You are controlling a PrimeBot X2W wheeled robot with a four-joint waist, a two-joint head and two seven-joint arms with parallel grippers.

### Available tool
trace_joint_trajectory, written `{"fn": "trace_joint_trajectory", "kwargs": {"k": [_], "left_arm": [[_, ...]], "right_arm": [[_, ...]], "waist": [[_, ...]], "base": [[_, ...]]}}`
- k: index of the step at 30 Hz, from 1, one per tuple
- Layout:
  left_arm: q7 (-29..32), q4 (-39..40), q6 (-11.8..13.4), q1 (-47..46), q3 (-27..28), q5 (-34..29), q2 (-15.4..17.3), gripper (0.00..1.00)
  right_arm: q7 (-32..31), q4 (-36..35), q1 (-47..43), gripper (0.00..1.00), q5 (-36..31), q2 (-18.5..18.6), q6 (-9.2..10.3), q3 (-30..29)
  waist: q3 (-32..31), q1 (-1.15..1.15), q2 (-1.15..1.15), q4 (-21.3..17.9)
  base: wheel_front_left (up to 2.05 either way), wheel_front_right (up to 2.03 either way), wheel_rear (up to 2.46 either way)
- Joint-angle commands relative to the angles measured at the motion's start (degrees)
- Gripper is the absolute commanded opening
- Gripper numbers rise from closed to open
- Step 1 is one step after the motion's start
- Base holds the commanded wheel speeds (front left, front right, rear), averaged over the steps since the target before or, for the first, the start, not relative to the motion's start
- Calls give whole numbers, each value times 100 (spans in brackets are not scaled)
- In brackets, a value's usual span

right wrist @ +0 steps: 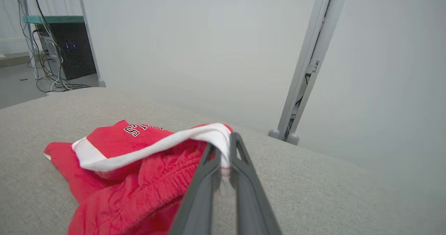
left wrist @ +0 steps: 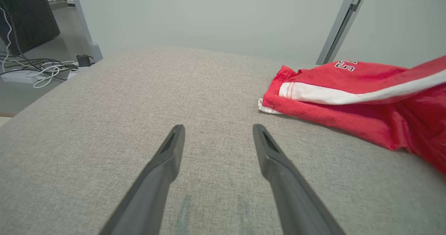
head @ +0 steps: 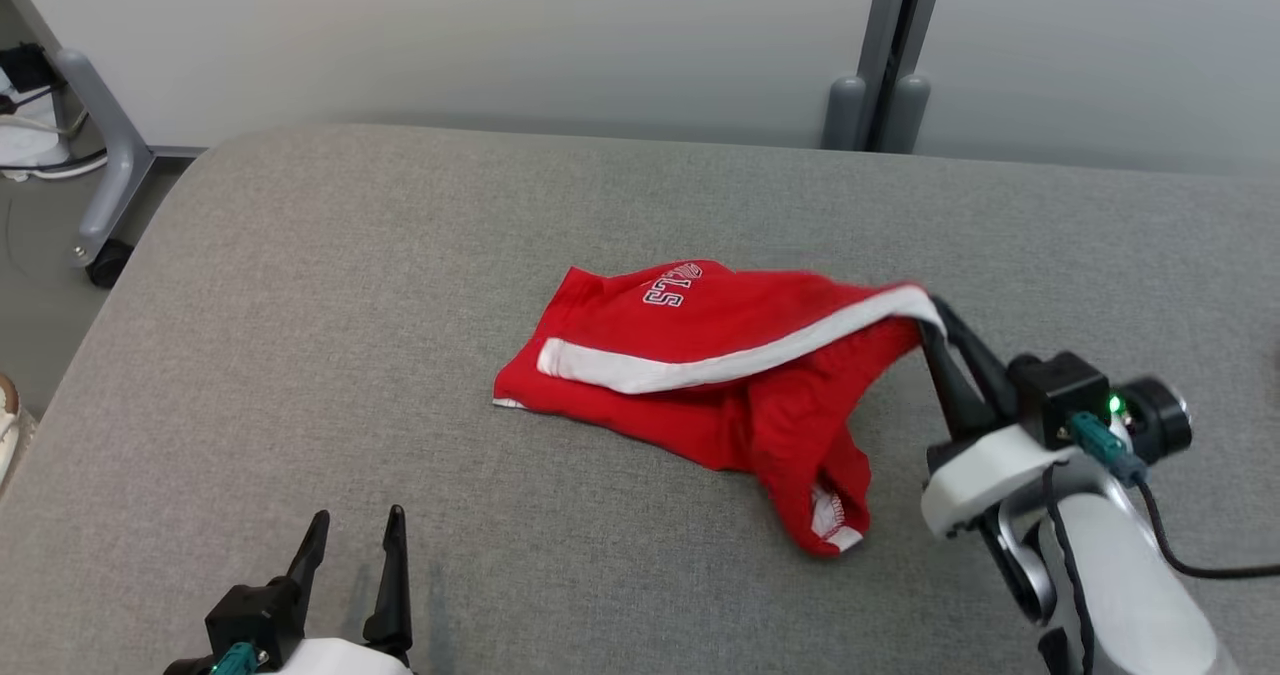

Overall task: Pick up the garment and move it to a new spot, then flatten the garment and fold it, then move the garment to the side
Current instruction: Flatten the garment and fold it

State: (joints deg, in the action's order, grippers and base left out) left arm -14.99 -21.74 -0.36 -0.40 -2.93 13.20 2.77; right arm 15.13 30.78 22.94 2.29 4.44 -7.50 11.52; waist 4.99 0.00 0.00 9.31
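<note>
Red cloth with a broad white band made up the garment (head: 700, 355), which lay crumpled near the middle of the grey fabric-covered desk (head: 350, 305). White lettering showed on its far side, upside down in the head view. The right gripper (head: 935, 310) was clenched on the garment's right end, its two dark fingers pinching the white band and holding that corner a little above the surface while the rest of the cloth sagged onto the desk. From the right wrist view the fingers (right wrist: 240, 165) stood nearly together with the white edge squeezed between them, and the red folds of the garment (right wrist: 139, 179) bunched to their left. The left gripper (head: 358, 520) hovered low over the near left part of the desk, fingers spread wide and holding nothing. In the left wrist view the garment (left wrist: 366, 99) lay ahead and to the right of the left gripper (left wrist: 218, 128), apart from it. White cables (left wrist: 38, 71) lay on the floor beyond the desk's edge.
</note>
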Motion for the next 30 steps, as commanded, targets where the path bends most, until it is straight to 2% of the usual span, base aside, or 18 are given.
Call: {"fn": "trace_joint_trajectory", "kwargs": {"k": [1, 8, 16, 18, 19, 23, 30], "left_arm": [[-25, 6, 28, -58, -43, 36, 25, 100], [-25, 12, 7, 41, -161, 21, 26, 100], [-25, -8, 12, -4, -223, 18, 26, 100], [-25, -17, -6, -40, -246, 21, 23, 100], [-25, -21, -9, -62, -251, 20, 24, 100], [-25, -43, -4, -153, -219, 74, 22, 100], [-25, -64, -77, -566, -293, 128, 25, 100]], "right_arm": [[0, -381, 94, 0, -263, 52, 2, -7], [-2, -1055, -140, 0, -694, 210, 2, 406], [0, -304, -1025, 0, -913, 358, 2, 759], [0, -21, -1135, 48, -899, 338, 2, 656], [-1, 20, -1118, 98, -922, 309, 2, 603], [-1, -7, -1170, 100, -922, 179, 2, 312], [-1, -450, -1205, 100, -904, 13, 2, 18]], "waist": [[-78, 0, 0, -56], [-204, 0, 0, -212], [-150, 0, 0, -400], [-142, 0, 0, -445], [-141, 0, 0, -469], [-160, 0, 0, -600], [-66, 0, 0, -803]], "base": [[0, 0, 0], [0, 0, 0], [0, 0, 0], [0, 0, 0], [0, 0, 0], [0, 0, 0], [0, 0, 0]]}}
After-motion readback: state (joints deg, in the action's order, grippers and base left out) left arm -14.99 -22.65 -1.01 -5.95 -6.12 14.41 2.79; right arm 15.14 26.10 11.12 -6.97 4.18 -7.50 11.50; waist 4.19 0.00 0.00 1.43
